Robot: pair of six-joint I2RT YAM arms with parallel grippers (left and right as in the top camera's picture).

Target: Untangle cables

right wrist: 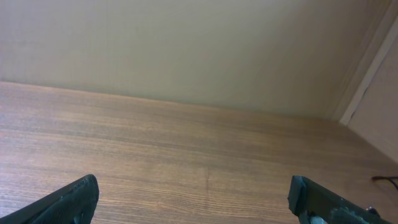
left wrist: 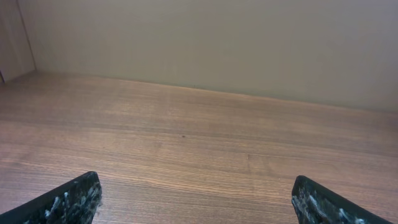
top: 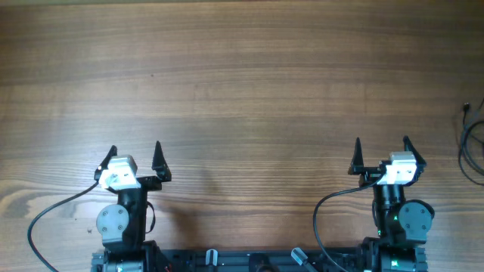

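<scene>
The cables (top: 463,153) are thin black loops lying at the table's far right edge, partly cut off by the frame. A short piece of the cables (right wrist: 385,180) shows at the right edge of the right wrist view. My left gripper (top: 134,148) rests near the front left, open, with only bare wood between its fingers (left wrist: 196,180). My right gripper (top: 382,142) stands near the front right, also open and empty (right wrist: 194,182). It is roughly a hand's width left of the cables and apart from them.
The wooden table (top: 242,83) stretches far ahead of both grippers. A plain wall (left wrist: 217,43) rises behind its far edge. Thicker black arm cables (top: 45,215) curve beside each arm base at the front.
</scene>
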